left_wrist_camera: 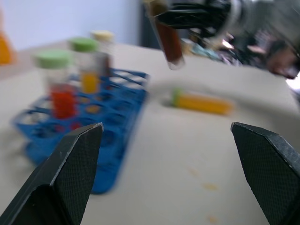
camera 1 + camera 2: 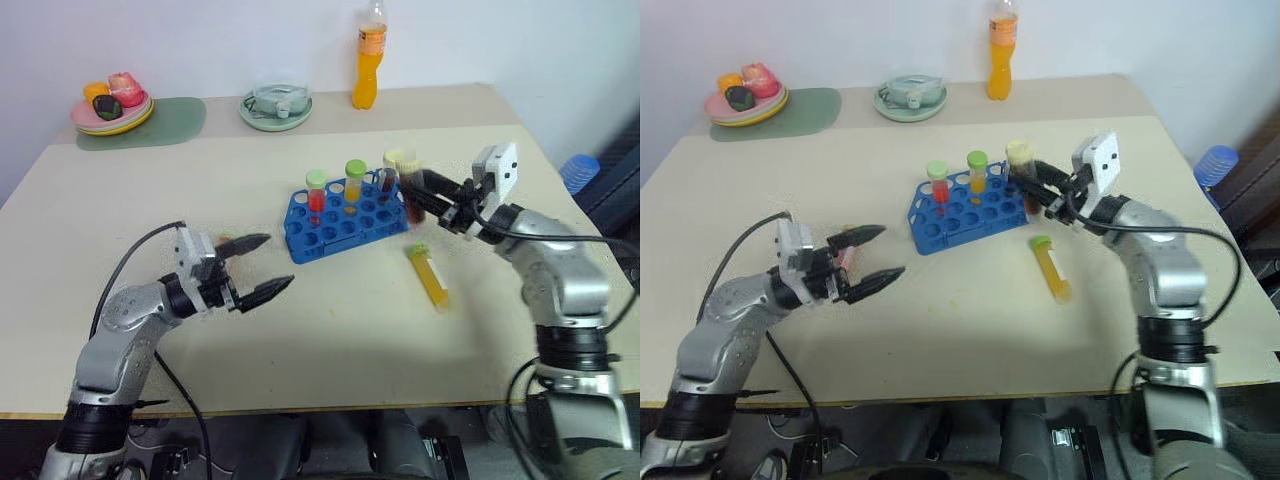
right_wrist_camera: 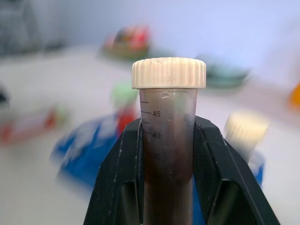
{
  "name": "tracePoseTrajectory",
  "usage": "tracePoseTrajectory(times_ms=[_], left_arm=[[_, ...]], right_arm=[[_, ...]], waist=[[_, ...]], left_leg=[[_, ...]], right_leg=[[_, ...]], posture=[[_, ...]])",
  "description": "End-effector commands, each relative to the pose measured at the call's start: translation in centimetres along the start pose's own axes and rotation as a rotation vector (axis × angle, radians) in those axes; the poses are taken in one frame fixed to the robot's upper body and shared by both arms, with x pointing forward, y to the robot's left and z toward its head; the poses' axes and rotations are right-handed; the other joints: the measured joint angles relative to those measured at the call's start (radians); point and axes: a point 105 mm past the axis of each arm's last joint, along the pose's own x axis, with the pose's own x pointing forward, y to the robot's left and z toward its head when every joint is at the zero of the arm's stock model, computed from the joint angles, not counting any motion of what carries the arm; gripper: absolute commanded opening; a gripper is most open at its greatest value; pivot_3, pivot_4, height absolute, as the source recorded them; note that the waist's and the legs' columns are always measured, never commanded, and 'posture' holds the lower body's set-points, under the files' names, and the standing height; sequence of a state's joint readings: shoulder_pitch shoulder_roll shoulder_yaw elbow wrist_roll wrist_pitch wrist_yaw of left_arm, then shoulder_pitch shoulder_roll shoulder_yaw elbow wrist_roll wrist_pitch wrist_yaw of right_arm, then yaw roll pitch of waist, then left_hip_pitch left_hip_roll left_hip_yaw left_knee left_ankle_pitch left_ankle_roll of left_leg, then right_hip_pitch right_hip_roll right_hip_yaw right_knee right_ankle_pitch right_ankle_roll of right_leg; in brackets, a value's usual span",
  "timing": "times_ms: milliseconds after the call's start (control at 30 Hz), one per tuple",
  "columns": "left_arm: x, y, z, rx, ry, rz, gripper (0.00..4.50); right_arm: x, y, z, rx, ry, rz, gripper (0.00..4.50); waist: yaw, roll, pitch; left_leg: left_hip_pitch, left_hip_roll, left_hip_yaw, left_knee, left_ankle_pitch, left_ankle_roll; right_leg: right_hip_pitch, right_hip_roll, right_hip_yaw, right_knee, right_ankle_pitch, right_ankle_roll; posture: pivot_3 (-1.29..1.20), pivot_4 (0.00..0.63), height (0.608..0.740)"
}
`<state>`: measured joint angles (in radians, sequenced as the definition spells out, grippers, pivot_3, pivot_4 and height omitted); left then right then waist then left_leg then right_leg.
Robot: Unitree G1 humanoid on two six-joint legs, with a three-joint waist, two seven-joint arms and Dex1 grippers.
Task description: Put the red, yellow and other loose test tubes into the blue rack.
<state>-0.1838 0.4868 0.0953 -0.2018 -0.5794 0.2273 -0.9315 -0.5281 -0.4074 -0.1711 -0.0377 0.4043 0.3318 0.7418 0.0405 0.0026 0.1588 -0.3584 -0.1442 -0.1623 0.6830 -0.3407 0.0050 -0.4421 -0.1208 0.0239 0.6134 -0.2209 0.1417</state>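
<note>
From the head, the right pincer (image 2: 1037, 189) was seen clamped on a brown tube (image 2: 1025, 180) above the blue rack (image 2: 965, 212); a yellow tube (image 2: 1050, 268) was left lying on the surface (image 2: 940, 320). At the left wrist, the left pincer (image 1: 164, 173) was spread apart. At the right wrist, the tube looked gripped high, so it might be tipped and a hole missed

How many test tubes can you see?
6. Three stand in the blue rack: red, yellow, cream-capped. One yellow and one red lie on the table. One brown is held by the right gripper.
</note>
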Motion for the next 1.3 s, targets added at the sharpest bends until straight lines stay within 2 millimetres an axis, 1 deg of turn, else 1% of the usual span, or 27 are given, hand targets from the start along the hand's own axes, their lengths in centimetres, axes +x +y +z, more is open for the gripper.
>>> tracePoseTrajectory(times_ms=[33, 67, 167, 233, 300, 433, 633, 1000, 1300], left_arm=[[0.8, 1.2, 1.5, 0.035, -0.071, 0.044, 4.50], [0.9, 1.4, 1.6, 0.047, -0.072, 0.045, 4.50], [1.8, 1.7, 1.8, 0.061, -0.078, 0.042, 4.50], [2.0, 2.1, 2.1, 0.064, -0.085, 0.052, 4.50], [1.9, 2.2, 2.3, 0.067, -0.084, 0.049, 4.50], [1.9, 2.2, 2.6, 0.078, -0.085, 0.055, 4.50], [1.7, 1.8, 2.8, 0.083, -0.090, 0.064, 4.50], [0.9, 1.4, 2.8, 0.083, -0.082, 0.100, 4.50], [0.6, 1.3, 2.7, 0.079, -0.079, 0.122, 4.50]], right_arm=[[1.1, -0.4, 2.1, -0.063, -0.178, -0.116, 0.78], [1.4, -0.3, 2.0, -0.066, -0.206, -0.136, 0.78], [2.4, -0.2, 0.5, -0.062, -0.251, -0.224, 0.78], [2.6, -0.3, -0.5, -0.059, -0.264, -0.269, 0.78], [2.7, -0.5, -1.1, -0.049, -0.278, -0.298, 0.78], [2.7, -1.1, -3.2, -0.072, -0.238, -0.330, 0.78], [2.9, -1.6, -5.2, -0.076, -0.194, -0.337, 0.78], [4.9, -0.3, -6.4, -0.036, -0.182, -0.268, 0.78], [4.5, 0.5, -7.6, -0.012, -0.159, -0.253, 0.78]], waist=[[-0.004, 0.000, 0.000], [-0.007, 0.000, 0.000], [-0.022, 0.000, 0.000], [-0.033, 0.000, 0.000], [-0.039, 0.000, 0.000], [-0.057, 0.000, 0.000], [-0.062, 0.000, 0.000], [-0.062, 0.001, -0.001], [-0.062, 0.001, -0.001]], left_leg=[[0.000, 0.000, 0.000, 0.000, 0.000, 0.000], [0.000, 0.000, 0.000, -0.001, 0.000, 0.000], [0.001, 0.000, 0.000, -0.002, 0.000, 0.000], [0.001, 0.000, 0.000, -0.002, 0.000, 0.000], [0.001, 0.000, 0.000, -0.002, 0.000, 0.000], [0.001, 0.000, -0.001, -0.002, 0.000, 0.000], [0.001, 0.001, -0.001, -0.003, 0.000, 0.000], [0.002, 0.001, -0.001, -0.003, 0.000, -0.001], [0.002, 0.001, -0.001, -0.003, 0.000, -0.001]], right_leg=[[0.000, 0.000, 0.000, 0.000, 0.000, 0.000], [-0.001, 0.000, 0.000, 0.000, 0.000, 0.000], [-0.001, 0.000, 0.000, 0.000, 0.000, 0.000], [-0.001, 0.000, 0.000, 0.001, 0.000, 0.000], [-0.001, 0.001, -0.001, 0.001, 0.000, 0.000], [-0.001, 0.001, -0.001, 0.001, 0.000, 0.000], [-0.001, 0.001, 0.000, 0.001, 0.000, 0.000], [0.000, 0.001, 0.000, 0.001, 0.000, 0.000], [0.000, 0.001, 0.000, 0.001, 0.000, 0.000]], posture=[[0.00, 0.150, 0.740], [0.00, 0.150, 0.740], [0.00, 0.150, 0.740], [0.00, 0.150, 0.740], [0.00, 0.150, 0.740], [0.00, 0.150, 0.740], [0.00, 0.150, 0.740], [0.00, 0.150, 0.740], [0.00, 0.150, 0.740]])
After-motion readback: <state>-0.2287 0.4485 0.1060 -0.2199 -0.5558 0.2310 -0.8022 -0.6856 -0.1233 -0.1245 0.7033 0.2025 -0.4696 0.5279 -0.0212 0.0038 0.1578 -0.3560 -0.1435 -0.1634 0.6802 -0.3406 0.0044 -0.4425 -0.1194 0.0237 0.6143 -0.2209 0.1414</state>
